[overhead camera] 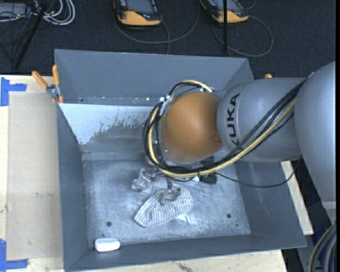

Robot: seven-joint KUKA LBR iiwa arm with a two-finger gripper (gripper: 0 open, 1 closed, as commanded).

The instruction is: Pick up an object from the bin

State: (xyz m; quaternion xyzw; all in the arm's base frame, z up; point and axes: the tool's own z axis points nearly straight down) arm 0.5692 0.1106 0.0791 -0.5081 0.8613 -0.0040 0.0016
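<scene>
At the frame's centre the hand (157, 186) meets a crumpled striped grey cloth (165, 211) in the bin (102, 200); whether it is wide or narrow cannot be told.

Grey metal bin (102, 101), floor scuffed and pale: one crumpled grey-and-white striped cloth (158, 209) lying near the middle of the floor; one white oblong block (107, 244) well apart from the cloth, below and left of it, against the near wall. Arm (260, 118), with orange cover (190, 126) and looped cables (153, 135), directly above the cloth. Gripper (169, 190) low over the cloth's upper edge; contact cannot be made out.
</scene>
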